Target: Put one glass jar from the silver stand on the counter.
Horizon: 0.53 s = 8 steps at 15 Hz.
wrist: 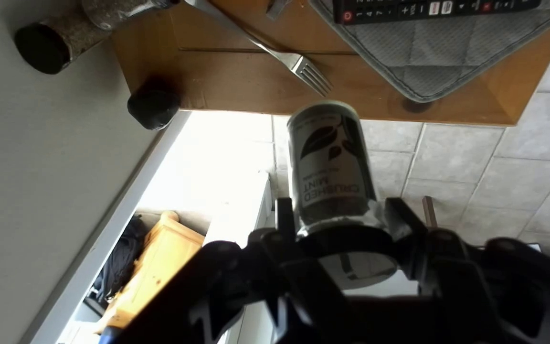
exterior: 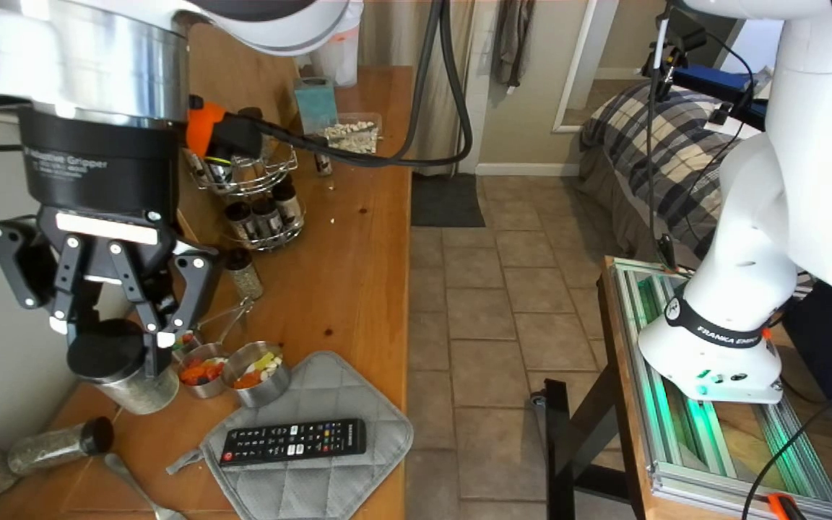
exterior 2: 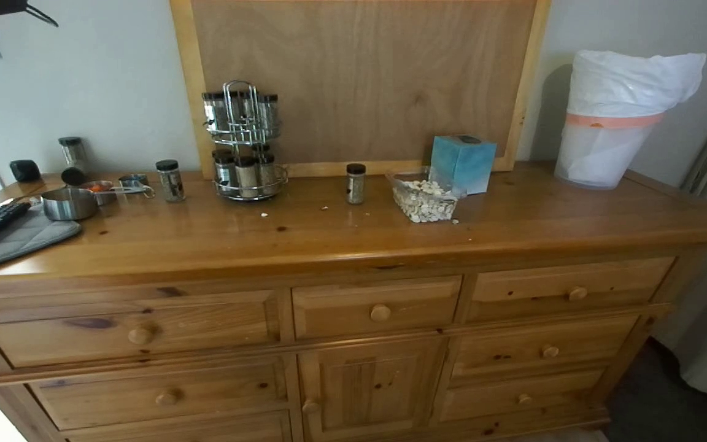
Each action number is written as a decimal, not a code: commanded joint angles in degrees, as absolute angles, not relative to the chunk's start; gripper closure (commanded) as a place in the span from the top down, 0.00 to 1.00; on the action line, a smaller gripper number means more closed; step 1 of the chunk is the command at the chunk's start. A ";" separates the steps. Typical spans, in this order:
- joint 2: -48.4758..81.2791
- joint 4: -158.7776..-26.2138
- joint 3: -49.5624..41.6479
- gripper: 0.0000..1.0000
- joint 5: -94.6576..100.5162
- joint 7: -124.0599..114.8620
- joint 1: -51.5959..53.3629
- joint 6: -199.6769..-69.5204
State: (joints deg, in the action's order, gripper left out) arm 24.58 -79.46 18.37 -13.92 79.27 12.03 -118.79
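Gripper [exterior: 113, 336]: clamped on the jar [wrist: 330, 165] near its cap, presumably so the base can land first | Jar: aloft off the counter [exterior: 365, 245], base toward four o'clock in an exterior view | Stand [exterior: 250, 192]: at the jar's one o'clock there

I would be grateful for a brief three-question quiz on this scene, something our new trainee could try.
1. Reading: in the wrist view, which two words are printed on the spice jar gripped by the hand?
2. True or false: the TV remote lies on the grey pot holder.
3. Multiple choice: how many tiers of jars does the chrome wire stand have? A: one; B: two; C: three.

Key: 1. CRUSHED MINT. 2. True. 3. B.
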 commanded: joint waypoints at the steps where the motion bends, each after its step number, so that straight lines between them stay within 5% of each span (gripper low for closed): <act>1: 24.92 -81.41 18.58 0.26 -15.16 79.64 11.64 -120.82; 8: 26.86 -88.61 19.05 0.26 -17.97 79.65 9.95 -132.80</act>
